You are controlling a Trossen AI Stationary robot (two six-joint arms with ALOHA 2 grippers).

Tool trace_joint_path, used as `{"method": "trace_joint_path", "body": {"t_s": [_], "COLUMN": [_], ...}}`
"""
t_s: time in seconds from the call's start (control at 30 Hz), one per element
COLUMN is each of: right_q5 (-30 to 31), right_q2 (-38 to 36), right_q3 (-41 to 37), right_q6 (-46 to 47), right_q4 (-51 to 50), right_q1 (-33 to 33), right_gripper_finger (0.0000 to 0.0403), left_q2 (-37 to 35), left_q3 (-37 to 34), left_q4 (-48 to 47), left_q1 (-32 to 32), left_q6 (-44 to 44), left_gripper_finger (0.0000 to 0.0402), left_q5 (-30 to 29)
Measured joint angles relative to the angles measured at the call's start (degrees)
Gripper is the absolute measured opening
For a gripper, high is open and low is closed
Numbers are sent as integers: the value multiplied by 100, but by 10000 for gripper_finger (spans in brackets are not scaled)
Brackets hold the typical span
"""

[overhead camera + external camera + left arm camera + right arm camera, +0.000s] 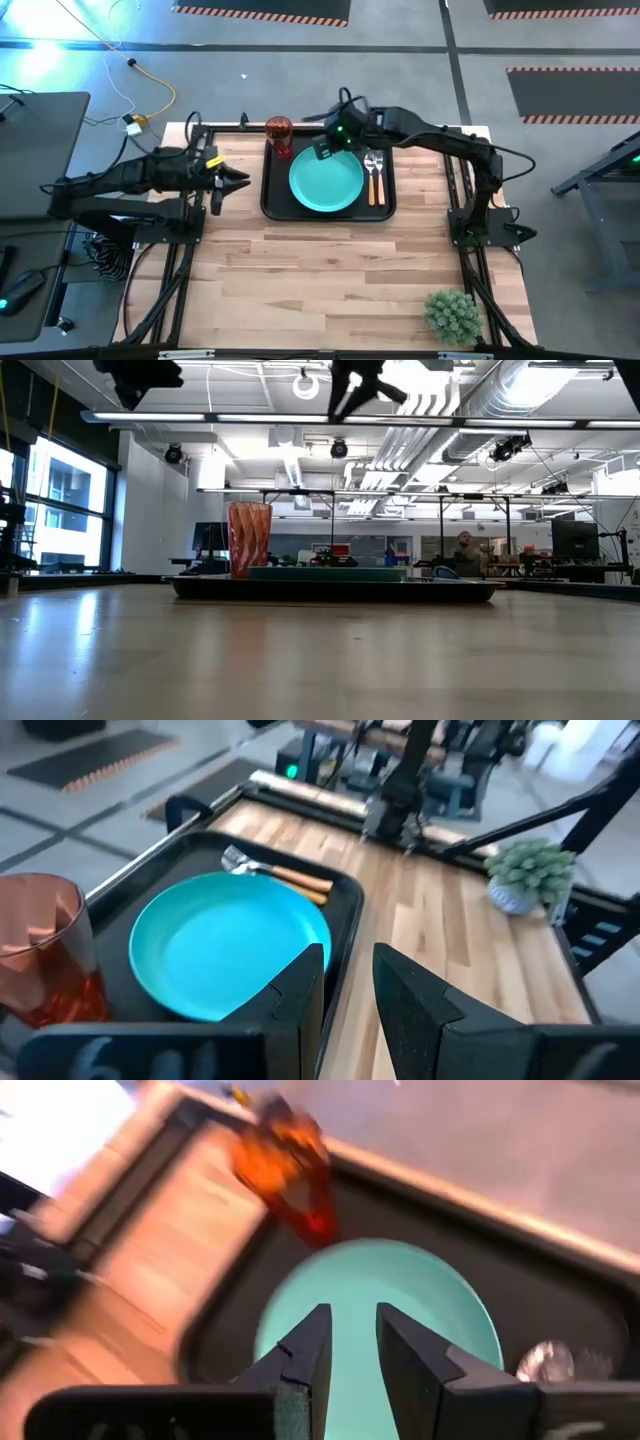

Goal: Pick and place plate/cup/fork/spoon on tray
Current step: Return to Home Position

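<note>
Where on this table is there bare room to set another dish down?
Free: the bare table between the tray and the near edge, across to the plant. Crowded: the tray, holding plate, cup, fork and spoon, right gripper hovering above it, left gripper beside its left edge.

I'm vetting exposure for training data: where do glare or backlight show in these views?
Low view: ceiling lights backlight the tray into a dark band, and the table carries a pale sheen. High view: a bright glow floods the floor at upper left.
</note>
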Motion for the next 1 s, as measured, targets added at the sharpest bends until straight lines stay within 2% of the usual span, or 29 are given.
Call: {"method": "trace_joint_path", "body": {"t_s": [0.23, 0.37, 0.53, 0.73, 1.0], "right_q5": [280, 666, 859, 866, 858], "right_q2": [0, -2, -2, 0, -4], "right_q3": [1007, 1301, 1376, 1376, 1374], "right_q6": [-584, -782, -1124, -1078, -1080], "right_q4": [7, 155, 419, 440, 436], "right_q1": [354, 593, 842, 993, 988], "right_gripper_finger": [74, 74, 74, 74, 74], "left_q2": [-1138, -1728, -2405, -3039, -3207], "left_q3": [-941, -1403, -2104, -2897, -3621], "left_q4": [524, 638, 1338, 1970, 2268], "left_q1": [-66, -65, -65, -65, -65], "left_q6": [0, 12, 96, 7, -119], "left_gripper_finger": [79, 78, 80, 78, 78], "left_q5": [-15, -16, -8, 88, 287]}}
